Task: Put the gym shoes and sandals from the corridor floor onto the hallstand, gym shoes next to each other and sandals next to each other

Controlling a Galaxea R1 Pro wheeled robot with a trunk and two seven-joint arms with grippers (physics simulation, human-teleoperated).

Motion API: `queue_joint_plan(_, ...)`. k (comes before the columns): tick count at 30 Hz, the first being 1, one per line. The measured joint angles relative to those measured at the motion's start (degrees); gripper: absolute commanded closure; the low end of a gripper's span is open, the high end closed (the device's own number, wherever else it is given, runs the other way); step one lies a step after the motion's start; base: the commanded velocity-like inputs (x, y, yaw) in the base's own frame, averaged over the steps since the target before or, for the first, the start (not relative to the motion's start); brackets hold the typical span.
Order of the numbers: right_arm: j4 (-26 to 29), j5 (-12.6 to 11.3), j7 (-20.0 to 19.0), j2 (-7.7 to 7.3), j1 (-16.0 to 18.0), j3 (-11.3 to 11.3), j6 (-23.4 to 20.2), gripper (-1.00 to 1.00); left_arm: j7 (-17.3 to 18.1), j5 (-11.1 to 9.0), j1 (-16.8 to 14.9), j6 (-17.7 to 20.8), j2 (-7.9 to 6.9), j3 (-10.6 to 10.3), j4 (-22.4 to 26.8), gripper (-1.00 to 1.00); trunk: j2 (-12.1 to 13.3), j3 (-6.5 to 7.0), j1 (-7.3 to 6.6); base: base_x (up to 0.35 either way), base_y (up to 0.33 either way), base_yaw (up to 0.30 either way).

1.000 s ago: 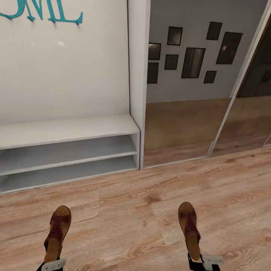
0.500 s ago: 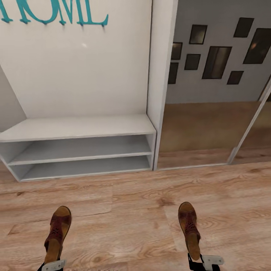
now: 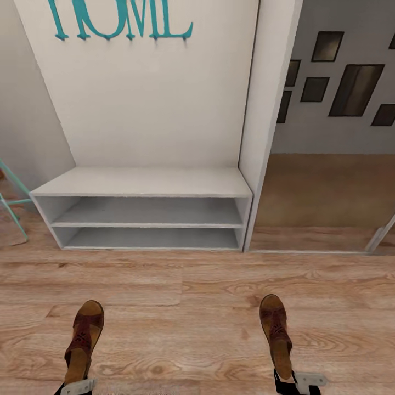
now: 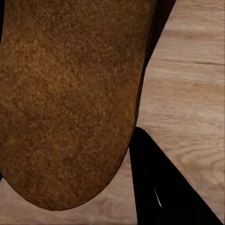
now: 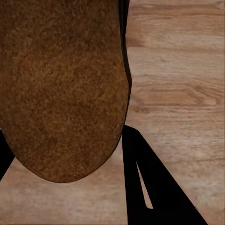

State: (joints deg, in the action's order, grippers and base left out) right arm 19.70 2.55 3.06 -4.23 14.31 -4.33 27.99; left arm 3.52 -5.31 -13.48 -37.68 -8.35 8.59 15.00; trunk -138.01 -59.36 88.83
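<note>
Wood-plank corridor floor stretches ahead of you to a white wall panel carrying teal letters, and against that panel stands a low pale unit with two open tiers and a flat top; whether this is the hallstand you want, you cannot tell from what shows, since nothing rises above its top but the plain panel. Both tiers and the top are bare. To its right a white post borders a mirrored door that reflects dark picture frames and more floor, and a teal frame pokes in at the far left. Your left claw sits at the bottom edge of the head view, closed on the heel end of the left sandal, whose toe points toward the unit. Your right claw grips the right sandal the same way, toe forward. The two sandals are well apart from each other and raised over the floor, short of the unit. Through the left wrist camera you see the tan footbed close up with a dark finger beside it; the right wrist camera gives the same, footbed and finger over planks
</note>
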Motion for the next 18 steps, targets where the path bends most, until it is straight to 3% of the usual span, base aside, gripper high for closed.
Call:
queue_joint_plan(14,0.00,0.00,-0.02,0.00,0.00,0.00,0.00,1.00,0.08,-0.02,0.00,-0.06,0.09,-0.01,-0.07,1.00,0.00,0.00,0.00,0.000,0.002,0.281)
queue_joint_plan(18,-0.01,0.00,-0.01,0.00,0.00,0.03,-0.01,1.00,0.03,-0.04,0.00,-0.08,0.08,0.02,-0.06,1.00,0.00,0.00,-0.01,0.039,0.172,0.281)
